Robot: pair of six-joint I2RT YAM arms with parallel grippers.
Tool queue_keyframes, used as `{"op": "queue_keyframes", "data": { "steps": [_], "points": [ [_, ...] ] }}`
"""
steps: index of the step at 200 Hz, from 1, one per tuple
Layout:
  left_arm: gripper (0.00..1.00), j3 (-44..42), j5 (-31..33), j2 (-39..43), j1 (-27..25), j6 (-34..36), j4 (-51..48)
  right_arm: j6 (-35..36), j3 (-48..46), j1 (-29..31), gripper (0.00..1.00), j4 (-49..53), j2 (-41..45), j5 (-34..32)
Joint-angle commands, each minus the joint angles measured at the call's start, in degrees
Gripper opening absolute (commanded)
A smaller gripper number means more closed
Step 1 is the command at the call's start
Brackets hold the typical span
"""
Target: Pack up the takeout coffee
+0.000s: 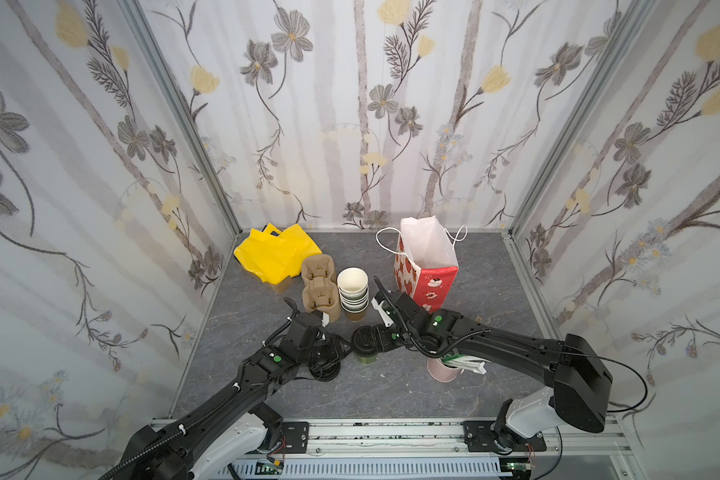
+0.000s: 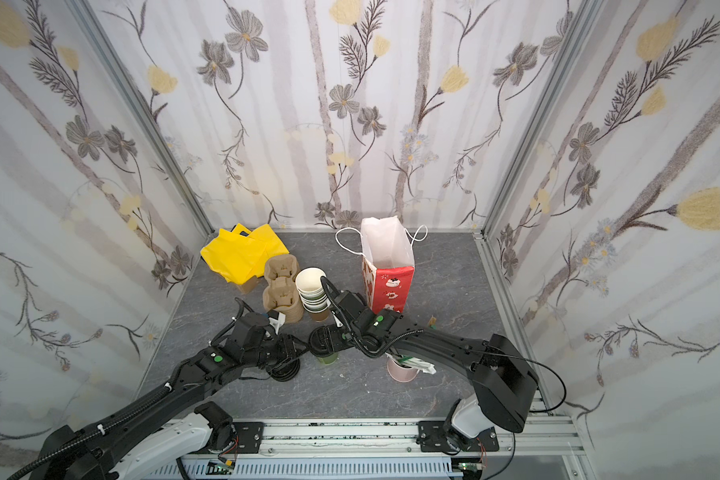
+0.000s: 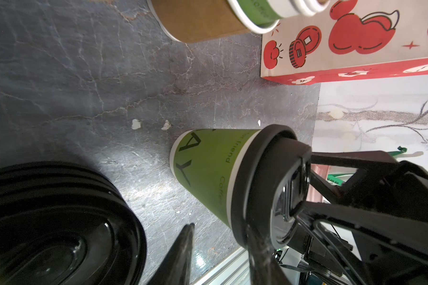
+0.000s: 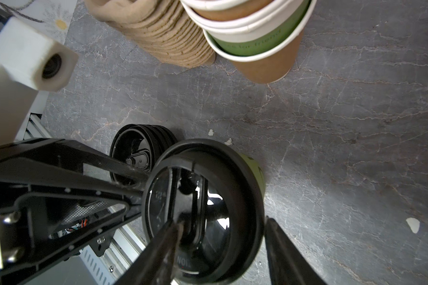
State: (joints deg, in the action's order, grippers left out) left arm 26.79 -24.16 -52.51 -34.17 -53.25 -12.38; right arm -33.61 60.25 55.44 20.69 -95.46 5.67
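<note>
Grey marbled tabletop (image 1: 391, 395): right end effector (image 4: 224, 220) seemingly pinches takeout coffee (image 3: 208, 172), left end effector (image 3: 219, 225) half-open.

A grey marbled bench (image 1: 391, 390) carries a yellow bag (image 1: 273, 255), stacked pulp cup carriers (image 1: 319, 291), nested paper cups (image 1: 353, 291), an upright red gift bag (image 1: 427, 270), a lidded green cup (image 3: 208, 172), loose black lids (image 4: 134, 158) and a pink cup (image 1: 441, 370).

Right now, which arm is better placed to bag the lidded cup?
Likely right: the right hand straddles the lid rim of the takeout coffee, and the red bag stands on that arm's side.
</note>
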Motion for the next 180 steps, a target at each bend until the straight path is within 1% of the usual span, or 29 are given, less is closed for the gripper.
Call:
{"op": "queue_keyframes", "data": {
  "steps": [1, 62, 81, 97, 119, 124, 141, 180],
  "points": [
    [0.36, -0.1, 0.3, -0.3, 0.0, 0.6, 1.2, -0.4, -0.5, 0.3, 0.57, -0.7, -0.5, -0.8],
    [0.35, -1.1, 0.6, -0.1, 0.0, 0.6, 1.2, -0.4, 0.6, 0.5, 0.57, -0.1, -0.7, -0.7],
    [0.39, -0.5, 0.6, -0.2, 0.1, 0.7, 1.2, -0.6, 0.7, 0.5, 0.57, -0.4, 0.3, -1.1],
    [0.44, 0.1, 0.7, 0.2, 0.0, 0.7, 1.2, -0.7, 0.7, 0.4, 0.62, -1.2, 1.9, -1.5],
    [0.46, 0.6, 1.0, 1.6, 0.0, 0.5, 1.2, -0.8, 0.1, 0.1, 0.65, -3.2, 3.7, -1.3],
    [0.46, 0.8, 1.2, 2.1, 0.0, 0.4, 1.2, -0.7, 0.1, 0.1, 0.66, -3.5, 5.5, -1.2],
    [0.46, 1.0, 1.2, 3.2, 0.0, 0.4, 1.1, -0.2, 0.0, 0.0, 0.67, -3.9, 7.3, -1.5],
    [0.48, 0.8, 2.1, 5.4, 0.0, -0.4, 1.1, 0.2, -2.6, -0.6, 0.67, -6.5, 12.8, -5.2]
  ]
}}
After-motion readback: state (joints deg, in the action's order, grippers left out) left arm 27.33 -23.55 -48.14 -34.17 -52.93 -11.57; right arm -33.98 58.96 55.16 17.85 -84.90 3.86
